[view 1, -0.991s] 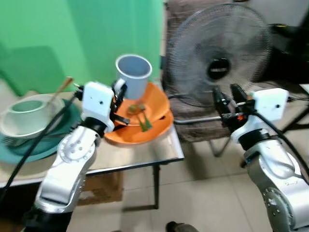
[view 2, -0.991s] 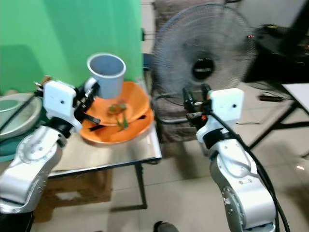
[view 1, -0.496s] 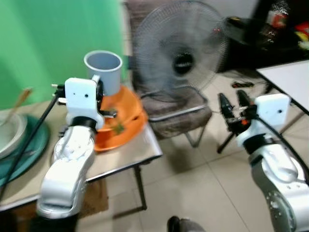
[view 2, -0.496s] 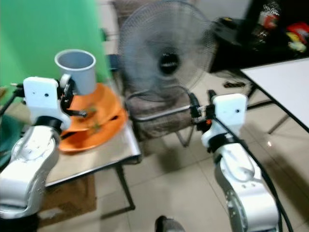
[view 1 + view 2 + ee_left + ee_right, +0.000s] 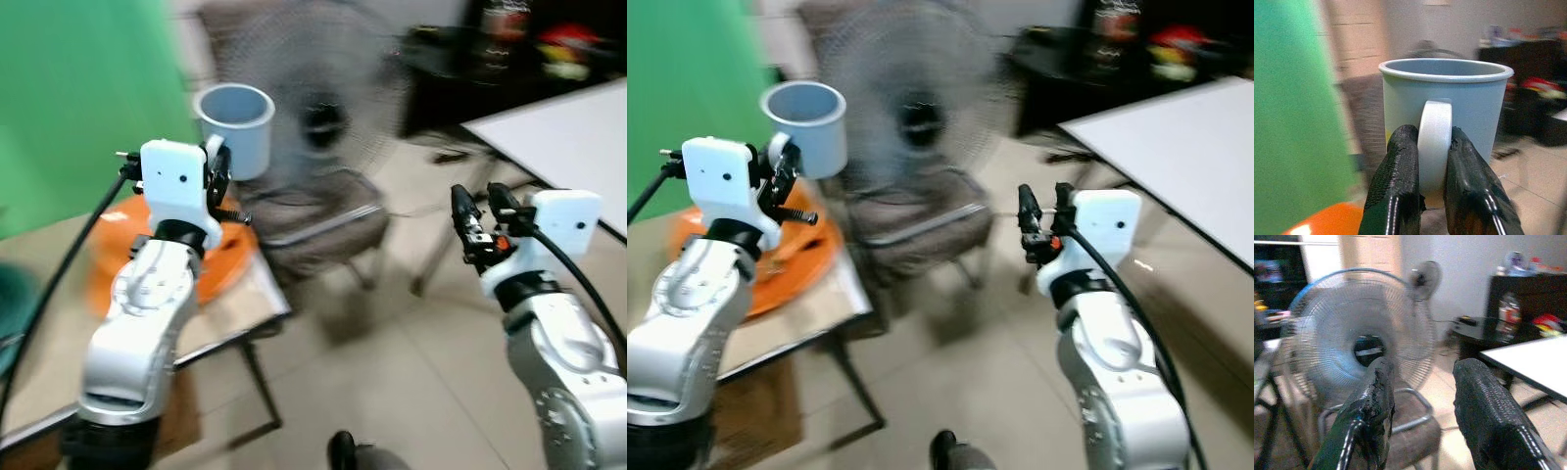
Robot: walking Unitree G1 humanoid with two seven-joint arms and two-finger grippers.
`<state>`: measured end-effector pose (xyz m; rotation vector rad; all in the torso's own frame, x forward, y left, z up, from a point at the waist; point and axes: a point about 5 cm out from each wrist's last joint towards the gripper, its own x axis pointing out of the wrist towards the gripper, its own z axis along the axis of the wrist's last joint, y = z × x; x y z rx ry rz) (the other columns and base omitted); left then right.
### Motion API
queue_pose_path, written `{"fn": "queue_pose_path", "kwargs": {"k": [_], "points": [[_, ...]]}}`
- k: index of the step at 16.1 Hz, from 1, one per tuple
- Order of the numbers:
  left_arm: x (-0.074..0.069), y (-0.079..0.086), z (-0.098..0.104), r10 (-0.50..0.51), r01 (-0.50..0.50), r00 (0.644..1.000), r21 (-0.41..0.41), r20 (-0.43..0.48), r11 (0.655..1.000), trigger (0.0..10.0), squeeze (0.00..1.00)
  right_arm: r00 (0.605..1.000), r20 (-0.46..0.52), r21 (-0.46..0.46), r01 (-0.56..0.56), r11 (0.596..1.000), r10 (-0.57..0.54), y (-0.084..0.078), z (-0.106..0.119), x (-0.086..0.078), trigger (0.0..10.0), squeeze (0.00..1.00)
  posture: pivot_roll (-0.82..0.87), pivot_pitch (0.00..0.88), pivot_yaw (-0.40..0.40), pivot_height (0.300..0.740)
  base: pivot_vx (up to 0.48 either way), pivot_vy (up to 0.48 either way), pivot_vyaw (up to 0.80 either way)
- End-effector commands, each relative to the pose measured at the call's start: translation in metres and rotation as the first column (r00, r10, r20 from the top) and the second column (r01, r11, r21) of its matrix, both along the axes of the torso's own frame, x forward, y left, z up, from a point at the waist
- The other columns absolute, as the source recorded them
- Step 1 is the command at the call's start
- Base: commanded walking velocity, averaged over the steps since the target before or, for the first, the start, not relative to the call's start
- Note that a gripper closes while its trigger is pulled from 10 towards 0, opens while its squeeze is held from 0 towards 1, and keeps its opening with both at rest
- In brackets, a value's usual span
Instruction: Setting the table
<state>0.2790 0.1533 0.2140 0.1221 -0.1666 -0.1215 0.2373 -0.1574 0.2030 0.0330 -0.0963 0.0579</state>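
A pale blue mug [image 5: 236, 129] is held upright in the air, with my left gripper [image 5: 1432, 147] shut on its white handle [image 5: 1434, 142]. The mug hangs above and just right of the orange plates [image 5: 211, 266] stacked on the small table [image 5: 235, 311]. My right gripper [image 5: 482, 204] is raised at the right, away from the table, open with nothing between its fingers [image 5: 1376, 401]. The head views are blurred.
A standing fan [image 5: 318, 103] sits on a chair [image 5: 313, 211] just right of the small table. A white table [image 5: 558, 137] reaches in from the far right, with dark furniture [image 5: 470, 59] behind it. A green wall [image 5: 78, 88] backs the left side. Tiled floor lies ahead.
The whole view has swung right: the bowls and teal plate have slid out of the left edge and the white table has come in. The mug stays in my left gripper.
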Motion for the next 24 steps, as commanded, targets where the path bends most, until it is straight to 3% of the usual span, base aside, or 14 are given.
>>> {"fn": "queue_pose_path", "kwargs": {"k": [1,3,7,10,15,24], "points": [[0.001,0.007,-0.009,0.01,-0.011,0.999,-0.034,-0.031,0.999,10.0,0.0,0.999,-0.027,-0.019,0.016,1.0,-0.017,0.0,-0.006,0.005,10.0,0.0,0.02,0.0,0.024,0.74,0.0,0.0,-0.79],[-0.001,0.009,-0.015,0.027,-0.03,0.997,-0.053,-0.067,0.998,10.0,0.0,0.996,-0.085,-0.025,-0.001,1.0,-0.001,0.0,-0.012,0.007,10.0,0.0,0.03,0.0,0.012,0.74,0.0,0.0,-0.78],[-0.006,0.013,-0.015,0.049,-0.052,0.998,-0.061,-0.049,0.997,10.0,0.0,0.992,-0.125,-0.083,-0.012,0.996,0.002,0.001,-0.019,0.017,10.0,0.0,0.08,0.0,-0.022,0.74,0.0,0.0,-0.78],[-0.01,0.018,-0.022,0.04,-0.042,0.996,-0.024,-0.076,0.999,10.0,0.0,0.985,-0.172,-0.064,-0.004,0.998,-0.008,0.002,-0.027,0.024,10.0,0.0,0.09,0.0,-0.043,0.74,0.0,0.0,-0.26],[-0.005,0.012,-0.027,-0.032,0.032,0.994,-0.005,-0.104,0.999,10.0,0.0,0.987,-0.161,-0.044,0.002,0.999,-0.009,0.003,-0.028,0.024,10.0,0.0,0.05,0.0,0.004,0.74,0.0,0.0,0.0],[0.004,0.009,-0.027,-0.069,0.066,0.991,-0.024,-0.113,0.998,10.0,0.0,0.995,-0.103,-0.101,-0.005,0.995,-0.005,0.006,-0.023,0.028,10.0,0.0,0.03,0.0,0.024,0.74,0.341,0.0,0.0]]}}
